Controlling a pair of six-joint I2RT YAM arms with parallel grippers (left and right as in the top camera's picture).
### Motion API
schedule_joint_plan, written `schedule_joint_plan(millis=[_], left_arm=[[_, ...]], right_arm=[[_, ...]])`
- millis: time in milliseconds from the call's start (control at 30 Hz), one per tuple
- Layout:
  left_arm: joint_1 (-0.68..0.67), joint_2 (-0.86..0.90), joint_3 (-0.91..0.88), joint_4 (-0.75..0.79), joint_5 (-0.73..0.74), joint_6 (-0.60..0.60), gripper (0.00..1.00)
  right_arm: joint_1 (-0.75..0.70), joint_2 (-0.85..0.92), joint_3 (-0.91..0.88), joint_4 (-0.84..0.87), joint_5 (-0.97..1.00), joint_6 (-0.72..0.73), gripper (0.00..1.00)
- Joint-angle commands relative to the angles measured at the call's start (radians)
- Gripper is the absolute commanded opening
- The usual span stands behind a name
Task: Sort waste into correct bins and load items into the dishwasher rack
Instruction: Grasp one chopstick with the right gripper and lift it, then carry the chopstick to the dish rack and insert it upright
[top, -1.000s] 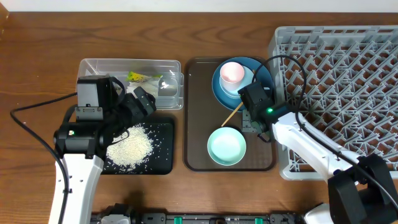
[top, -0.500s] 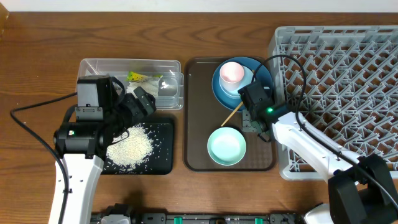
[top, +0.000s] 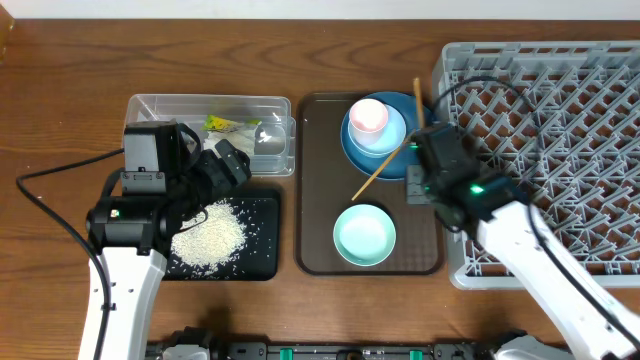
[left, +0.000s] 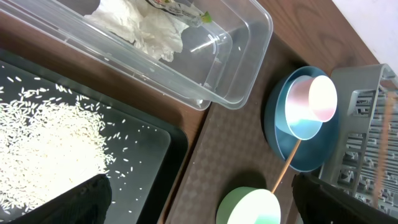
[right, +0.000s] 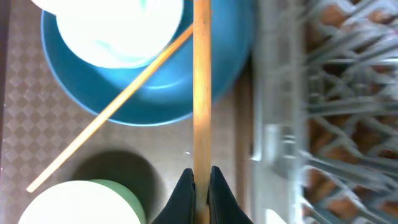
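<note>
With the right claw (right: 200, 177) pinching one chopstick (right: 201, 74) above the plate (right: 143, 93) beside the rack (top: 560, 120), and the left claw (top: 228, 165) spread over the rice (top: 208, 238), carry it level and lower it between pegs.

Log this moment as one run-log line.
right gripper: shut on one chopstick, above blue plate | left gripper: open, empty | other chopstick: leaning on blue plate
</note>
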Motion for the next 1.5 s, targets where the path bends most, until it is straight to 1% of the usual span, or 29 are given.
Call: schedule_joint_plan(millis=[0,167,333,467,567,1067,1100,1167,1233,1400,1467], left_arm=[[0.005,0.001,0.008,0.001,-0.006,0.014,0.95],[0.005,0.001,0.008,0.001,-0.006,0.014,0.95],[0.005,0.001,0.008,0.001,-0.006,0.014,0.96],[0.005,0.001,0.008,0.001,-0.006,0.014,0.95],[0.005,0.001,0.008,0.001,-0.006,0.014,0.96],[0.005,0.001,0.008,0.001,-0.006,0.014,0.96],[0.005,0.001,0.008,0.001,-0.006,0.014,0.96],[0.005,0.001,0.008,0.001,-0.006,0.014,0.96],[0.005,0.001,0.008,0.001,-0.006,0.014,0.96],[0.005,0.001,0.008,0.001,-0.006,0.014,0.96],[0.005,0.001,0.008,0.001,-0.006,0.014,0.96]], right_arm=[[-0.060,-0.063,0.021,-0.031,0.014,-0.083,0.01],[-0.155,-0.099,0.021,-0.103,0.013,-0.147,0.01],[-0.212,-0.091,0.017,-0.122,0.005,-0.177,0.01],[-0.219,-0.082,0.016,-0.121,0.006,-0.196,0.01],[-0.219,-0.073,0.016,-0.117,0.006,-0.240,0.01],[-0.221,0.071,0.016,-0.091,0.016,-0.255,0.02],[-0.226,0.072,0.016,-0.091,0.023,-0.255,0.10],[-0.230,0.071,0.016,-0.092,0.033,-0.255,0.19],[-0.230,0.071,0.016,-0.093,0.041,-0.255,0.24],[-0.231,0.071,0.016,-0.098,0.039,-0.254,0.26],[-0.231,0.071,0.016,-0.098,0.035,-0.254,0.29]])
